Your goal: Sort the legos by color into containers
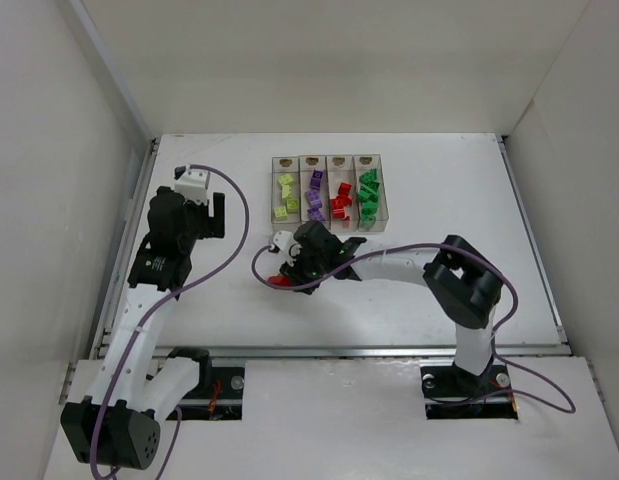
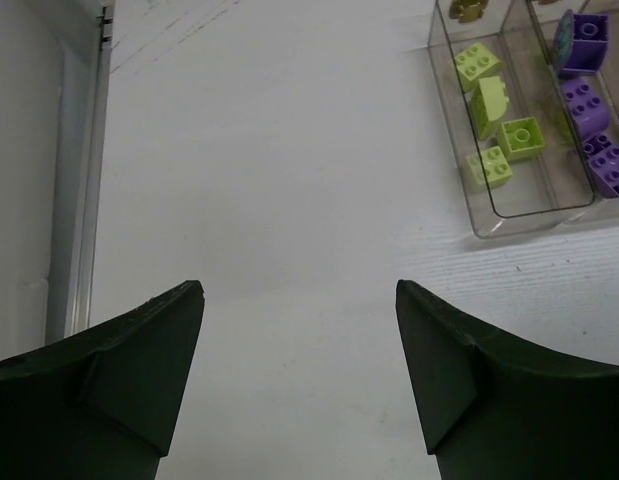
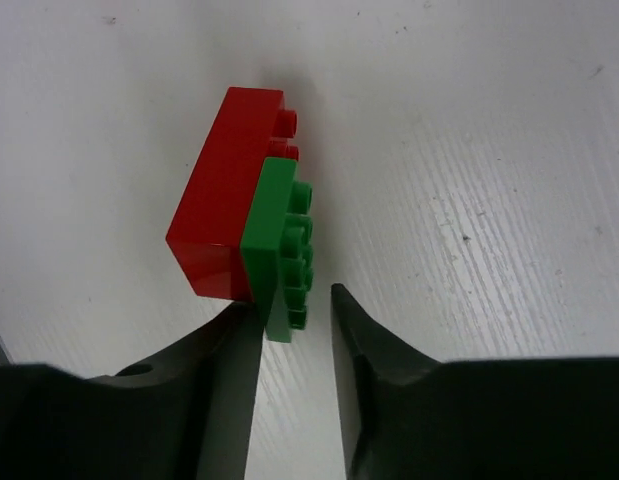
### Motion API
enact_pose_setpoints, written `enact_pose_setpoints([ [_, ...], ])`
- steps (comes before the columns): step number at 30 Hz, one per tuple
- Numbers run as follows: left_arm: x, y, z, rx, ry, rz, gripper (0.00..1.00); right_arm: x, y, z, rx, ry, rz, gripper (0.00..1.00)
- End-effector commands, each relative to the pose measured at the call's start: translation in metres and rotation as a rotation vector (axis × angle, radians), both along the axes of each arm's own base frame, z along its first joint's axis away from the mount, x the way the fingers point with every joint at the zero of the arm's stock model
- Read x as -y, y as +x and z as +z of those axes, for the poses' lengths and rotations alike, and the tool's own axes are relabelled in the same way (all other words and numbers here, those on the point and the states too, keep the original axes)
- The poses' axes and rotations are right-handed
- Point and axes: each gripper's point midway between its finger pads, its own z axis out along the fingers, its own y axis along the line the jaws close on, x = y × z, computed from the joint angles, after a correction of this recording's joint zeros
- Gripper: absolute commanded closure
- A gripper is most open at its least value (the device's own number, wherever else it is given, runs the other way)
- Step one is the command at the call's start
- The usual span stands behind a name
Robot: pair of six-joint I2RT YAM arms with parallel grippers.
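A red brick [image 3: 224,190] with a thin green brick [image 3: 279,230] stuck to its side lies on the white table. My right gripper [image 3: 297,300] is narrowly open, with the green brick's near end between its tips. The left finger touches the green brick and the right finger stands apart from its studs. From above, the right gripper [image 1: 294,265] sits in front of the containers [image 1: 286,161], with the red brick [image 1: 280,281] at its tip. The bins hold yellow-green [image 1: 286,190], purple [image 1: 315,195], red [image 1: 340,200] and green [image 1: 369,192] legos. My left gripper [image 2: 299,290] is open and empty over bare table.
The yellow-green bin [image 2: 534,215] and the purple bricks [image 2: 586,100] lie to the far right in the left wrist view. White walls enclose the table on three sides. A metal rail [image 1: 124,250] runs along the left edge.
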Motion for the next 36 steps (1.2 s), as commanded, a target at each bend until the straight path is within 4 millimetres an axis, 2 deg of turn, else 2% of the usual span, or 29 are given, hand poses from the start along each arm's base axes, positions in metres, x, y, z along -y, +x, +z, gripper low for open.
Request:
enact_pose_setpoints([
  [1,0.010,0.002,0.016,0.039,-0.020,-0.059,0.26,-0.027,0.008,0.018,0.033,0.083,0.035,0.63],
  [3,0.027,-0.003,0.014,0.023,-0.001,-0.184,0.27,-0.031,0.005,0.018,0.016,0.096,0.055,0.75],
  [5,0.035,-0.006,0.012,0.014,0.007,-0.248,0.27,-0.037,0.007,0.017,0.012,0.102,0.062,0.86],
  [6,0.041,-0.009,0.016,0.027,0.006,-0.287,0.29,-0.037,0.007,0.017,0.006,0.104,0.055,0.95],
  [7,0.040,-0.010,0.013,0.019,0.024,-0.295,0.31,-0.039,0.008,0.016,0.006,0.104,0.055,0.99],
  [9,0.042,-0.012,0.016,0.033,0.039,-0.325,0.35,-0.042,0.008,0.021,-0.011,0.121,0.046,1.00],
  [10,0.042,-0.013,0.014,0.025,0.053,-0.331,0.37,-0.044,0.009,0.030,-0.022,0.147,0.044,1.00],
  [11,0.040,-0.015,0.015,0.030,0.082,-0.342,0.40,-0.043,0.019,0.039,-0.026,0.171,0.018,1.00],
  [12,0.040,-0.015,0.023,0.053,0.095,-0.346,0.48,-0.037,0.033,0.051,-0.038,0.198,-0.042,1.00],
  [13,0.039,-0.016,0.026,0.064,0.104,-0.348,0.52,-0.037,0.032,0.056,-0.052,0.205,-0.056,1.00],
  [14,0.041,-0.016,0.034,0.097,0.101,-0.358,0.55,-0.027,0.048,0.066,-0.062,0.226,-0.104,1.00],
  [15,0.042,-0.017,0.046,0.147,0.129,-0.373,0.55,-0.025,0.055,0.079,-0.077,0.247,-0.124,1.00],
  [17,0.053,-0.019,0.052,0.211,0.164,-0.459,0.48,-0.014,0.070,0.105,-0.103,0.298,-0.171,1.00],
  [18,0.057,-0.020,0.050,0.222,0.182,-0.495,0.44,-0.016,0.076,0.123,-0.093,0.328,-0.173,1.00],
  [19,0.059,-0.020,0.051,0.236,0.215,-0.531,0.40,-0.015,0.072,0.135,-0.097,0.336,-0.163,1.00],
  [20,0.069,-0.023,0.049,0.249,0.215,-0.598,0.33,-0.012,0.077,0.141,-0.094,0.337,-0.173,1.00],
  [22,0.082,-0.026,0.043,0.236,0.233,-0.706,0.25,-0.011,0.076,0.167,-0.072,0.362,-0.168,1.00],
  [23,0.098,-0.032,0.047,0.264,0.254,-0.816,0.20,-0.012,0.077,0.172,-0.072,0.372,-0.172,1.00],
  [24,0.104,-0.035,0.043,0.255,0.255,-0.864,0.10,-0.011,0.075,0.180,-0.067,0.378,-0.171,1.00],
  [25,0.112,-0.032,0.036,0.234,0.255,-0.908,0.06,-0.011,0.075,0.180,-0.081,0.382,-0.182,1.00],
  [27,0.128,-0.031,0.038,0.255,0.291,-0.985,0.00,-0.010,0.071,0.194,-0.079,0.408,-0.192,1.00],
  [29,0.141,-0.025,0.027,0.213,0.300,-1.018,0.00,-0.009,0.064,0.207,-0.084,0.440,-0.175,1.00],
  [30,0.142,-0.018,0.030,0.220,0.316,-1.002,0.00,-0.009,0.064,0.216,-0.078,0.464,-0.179,1.00],
  [31,0.142,-0.011,0.038,0.241,0.333,-0.993,0.02,-0.008,0.062,0.216,-0.073,0.470,-0.177,1.00],
  [32,0.148,-0.007,0.033,0.228,0.336,-1.012,0.03,-0.006,0.060,0.214,-0.080,0.473,-0.183,1.00],
  [35,0.153,0.002,0.045,0.270,0.371,-0.998,0.07,-0.002,0.061,0.229,-0.037,0.502,-0.194,1.00],
  [36,0.159,0.002,0.042,0.272,0.393,-1.018,0.10,-0.003,0.056,0.223,-0.051,0.487,-0.189,1.00],
])
